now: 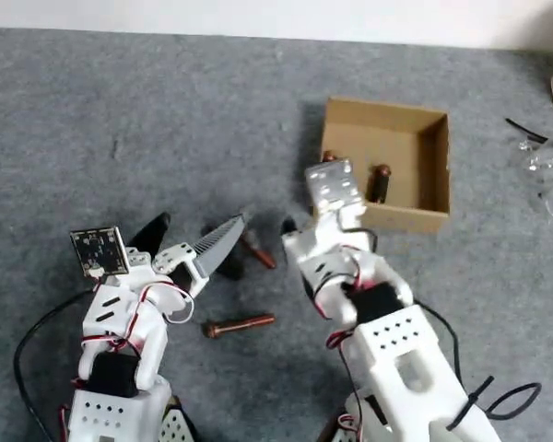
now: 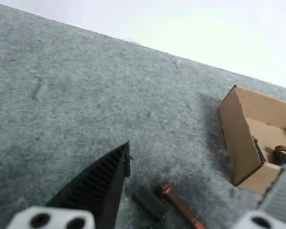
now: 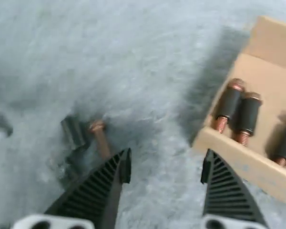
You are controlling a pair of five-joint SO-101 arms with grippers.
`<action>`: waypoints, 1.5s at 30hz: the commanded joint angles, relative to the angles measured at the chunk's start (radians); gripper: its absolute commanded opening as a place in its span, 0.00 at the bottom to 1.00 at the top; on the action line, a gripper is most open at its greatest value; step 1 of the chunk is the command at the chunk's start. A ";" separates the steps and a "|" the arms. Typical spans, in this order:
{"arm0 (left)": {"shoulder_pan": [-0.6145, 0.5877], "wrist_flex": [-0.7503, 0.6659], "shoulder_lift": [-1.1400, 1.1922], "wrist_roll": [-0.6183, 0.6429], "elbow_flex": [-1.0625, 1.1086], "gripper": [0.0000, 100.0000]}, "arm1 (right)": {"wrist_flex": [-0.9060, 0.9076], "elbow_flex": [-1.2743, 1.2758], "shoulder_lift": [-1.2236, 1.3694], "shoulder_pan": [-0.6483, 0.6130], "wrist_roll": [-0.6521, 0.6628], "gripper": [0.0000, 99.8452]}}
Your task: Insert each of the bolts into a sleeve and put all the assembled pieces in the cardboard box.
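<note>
Surface: grey felt-like carpet (image 1: 166, 120) covers the table, with a white wall (image 1: 258, 14) behind it.
Box: the cardboard box (image 1: 433, 166) stands open-topped on the carpet at the far side from the arms.
Finished pieces: three assembled pieces (image 3: 231, 105) lie inside the box, each a dark sleeve with a copper head at one end and thread showing at the other.
Loose bolt: a bolt (image 1: 258, 250) lies flat on the carpet outside the box, toward the left arm, with its head just beside a sleeve (image 1: 230, 267).
Second bolt: a second bolt (image 1: 240, 324) lies farther from the box, alone, nearer the arm bases.
Looks: the bolts are slim, copper-brown and threaded, with a wider head. The sleeve is a short dark tube.
Handling: the bolts are probably light and stiff, and both they and the sleeve are round enough to roll. The felt should hold them steady.
Hold: grip a bolt across the shank close to the head, leaving the thread free to enter the sleeve. Grip the sleeve across its middle.
Left gripper: the left gripper (image 1: 186, 237) is spread wide and empty, farther from the box than the loose bolt and sleeve.
Right gripper: the right gripper (image 3: 167, 167) is parted and empty, between the box and the loose bolt.
Edge: cables (image 1: 535, 138) lie beyond the box.
</note>
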 commanded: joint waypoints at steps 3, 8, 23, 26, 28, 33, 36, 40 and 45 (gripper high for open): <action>-0.064 -0.003 -0.016 -0.005 0.018 0.44 | -0.031 0.031 -0.025 -0.125 0.118 0.21; -0.128 -0.003 -0.018 -0.003 0.016 0.44 | -0.031 0.036 -0.024 -0.128 0.121 0.21; -0.133 -0.003 -0.018 -0.003 0.016 0.44 | -0.079 -0.068 0.274 -0.150 0.124 0.21; -0.133 -0.003 -0.018 -0.003 0.016 0.44 | -0.097 -0.150 0.423 -0.154 0.124 0.21; -0.133 -0.005 -0.018 -0.003 0.016 0.44 | -0.107 -0.199 0.513 -0.154 0.124 0.21; -0.128 -0.005 -0.018 -0.003 0.018 0.44 | -0.111 -0.294 0.697 -0.157 0.124 0.21; -0.128 -0.005 -0.018 -0.003 0.018 0.44 | -0.108 -0.323 0.762 -0.157 0.124 0.21; -0.128 -0.005 -0.018 -0.003 0.016 0.44 | -0.108 -0.328 0.791 -0.159 0.124 0.21; -0.128 -0.005 -0.018 -0.003 0.018 0.44 | -0.110 -0.329 0.796 -0.159 0.124 0.21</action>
